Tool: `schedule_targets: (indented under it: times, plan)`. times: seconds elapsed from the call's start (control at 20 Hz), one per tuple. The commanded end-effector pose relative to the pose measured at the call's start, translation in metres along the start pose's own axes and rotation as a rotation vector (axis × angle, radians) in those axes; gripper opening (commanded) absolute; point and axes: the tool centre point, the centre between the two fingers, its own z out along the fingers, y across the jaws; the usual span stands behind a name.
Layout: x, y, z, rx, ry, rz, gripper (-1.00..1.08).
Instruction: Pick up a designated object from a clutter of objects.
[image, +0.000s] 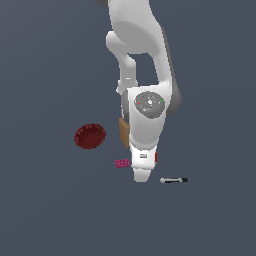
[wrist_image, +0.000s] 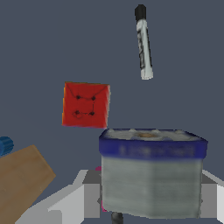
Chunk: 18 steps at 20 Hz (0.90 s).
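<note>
The designated object (wrist_image: 151, 175), a grey block with a dark blue top edge and a thin dark stub below, fills the gap between my fingers (wrist_image: 85, 192) in the wrist view. Both fingers touch its sides, so my gripper (wrist_image: 151, 197) is shut on it. In the exterior view the hand (image: 141, 172) hangs low over the floor and hides the object. Around it lies the clutter: a red cube (wrist_image: 86, 105), a black-and-white marker (wrist_image: 143, 43) and a tan box (wrist_image: 22, 183).
A dark red bowl (image: 90, 136) sits at the exterior view's left. The pink brick (image: 122, 163) lies just beside the hand, the marker (image: 173, 180) on its other side, the tan box (image: 123, 131) behind it. A small blue round item (wrist_image: 4, 145) shows at the wrist view's edge.
</note>
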Motion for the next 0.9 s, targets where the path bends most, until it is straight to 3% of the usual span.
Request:
schedule_targets:
  times: [0.0,0.85]
  plan:
    - [0.007,-0.012,-0.021,-0.001,-0.001,0.0,-1.0]
    - [0.057,-0.099,-0.178,-0.001,0.0,-0.001,-1.0]
